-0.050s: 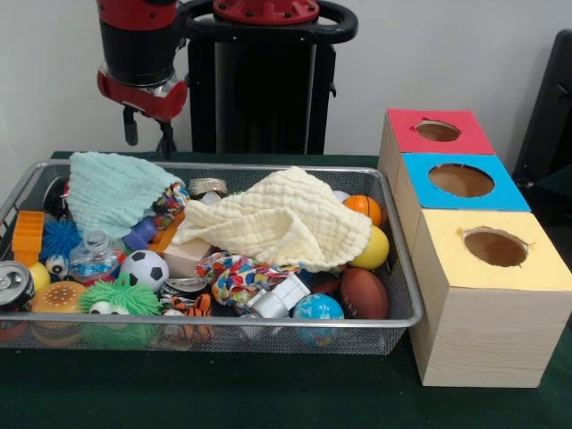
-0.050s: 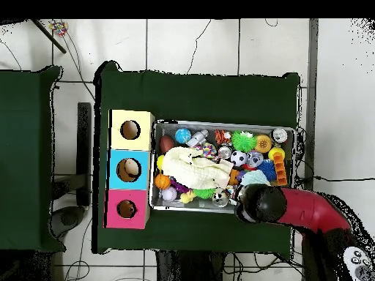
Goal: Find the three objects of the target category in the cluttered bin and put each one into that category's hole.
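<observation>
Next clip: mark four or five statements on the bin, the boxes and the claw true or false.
1. A pale yellow cloth lies on top of the toys in the wire bin. True.
2. The three holed boxes are all red. False: one red box, one blue box, one yellow box.
3. The claw holds a ball. False: it hangs above the bin's edge with nothing in it.
4. A soccer ball sits in the bin. True.

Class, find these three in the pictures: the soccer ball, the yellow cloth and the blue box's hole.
soccer ball (image 1: 144, 269): front view, on its white and black face.
yellow cloth (image 1: 281, 219): front view, on its crumpled middle.
blue box's hole (image 1: 461, 180): front view, inside the round opening.
</observation>
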Motion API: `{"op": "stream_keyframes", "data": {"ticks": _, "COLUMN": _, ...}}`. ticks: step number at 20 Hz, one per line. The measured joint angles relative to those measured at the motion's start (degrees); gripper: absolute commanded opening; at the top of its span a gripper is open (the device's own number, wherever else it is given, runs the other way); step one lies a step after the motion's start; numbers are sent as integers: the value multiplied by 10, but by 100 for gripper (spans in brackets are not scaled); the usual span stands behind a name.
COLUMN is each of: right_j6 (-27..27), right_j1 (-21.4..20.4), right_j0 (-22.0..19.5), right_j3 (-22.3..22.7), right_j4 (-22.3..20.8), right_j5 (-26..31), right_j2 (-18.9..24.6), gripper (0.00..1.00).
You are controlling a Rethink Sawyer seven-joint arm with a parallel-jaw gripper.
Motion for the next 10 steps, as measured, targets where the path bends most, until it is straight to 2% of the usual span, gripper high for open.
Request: {"op": "stream_keyframes", "data": {"ticks": 10, "right_j6": 0, "right_j1": 11, "right_j0": 33, "right_j3": -31, "right_j4": -1, "right_j5": -1, "right_j2": 16, "gripper": 100}}
